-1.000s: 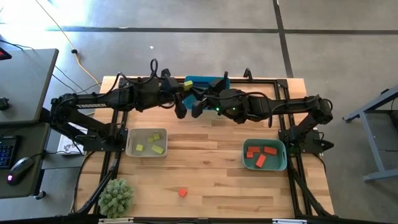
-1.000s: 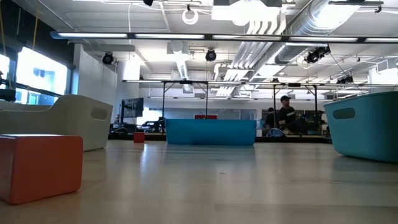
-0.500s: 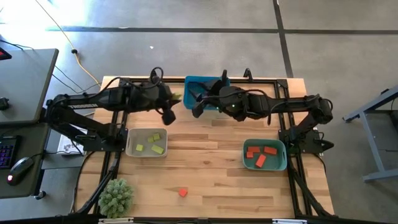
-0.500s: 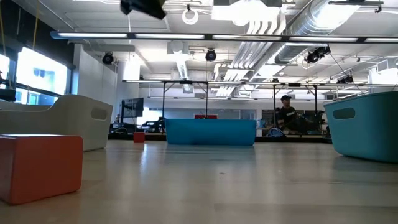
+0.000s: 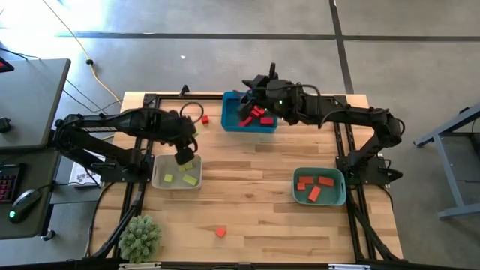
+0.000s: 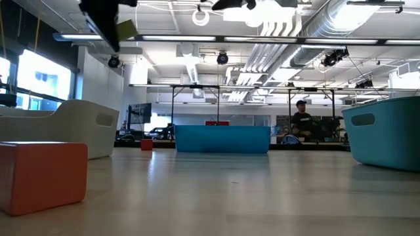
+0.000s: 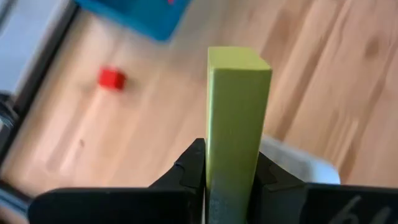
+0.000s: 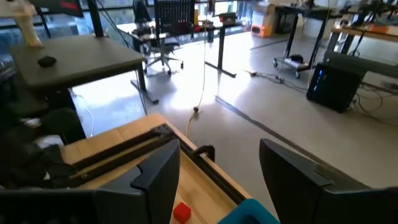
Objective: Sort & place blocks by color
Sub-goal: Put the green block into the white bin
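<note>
Nearest the front edge of the table (image 5: 255, 225) a lone orange-red block (image 5: 220, 232) lies on bare wood, well apart from every tray, with the fuzzy plant ball (image 5: 140, 238) off toward the left corner. Farther in, the beige tray (image 5: 177, 172) holds four yellow-green blocks (image 5: 184, 168), and the teal tray (image 5: 319, 187) on the right side holds the orange-red blocks (image 5: 315, 184). The left gripper (image 5: 184, 155) hangs over the back rim of the beige tray, its jaws clamped on a yellow-green oblong block (image 7: 235, 118) that stands up from between them in the wrist view (the pale tray edge shows just beyond it). The step in hand looks like the drop: it would go best by carrying the block a little farther over the tray's middle, lowering it close to the floor of the tray, and only then parting the fingers, so that the oblong does not bounce off the rim or land on a block already there. At the back of the table the blue tray (image 5: 248, 114) holds the red blocks (image 5: 257, 115); the right gripper (image 5: 250, 85) sits above its far side with its fingers spread wide and nothing between them. One small red block (image 5: 204, 119) lies on the wood just left of the blue tray, not yet sorted.
</note>
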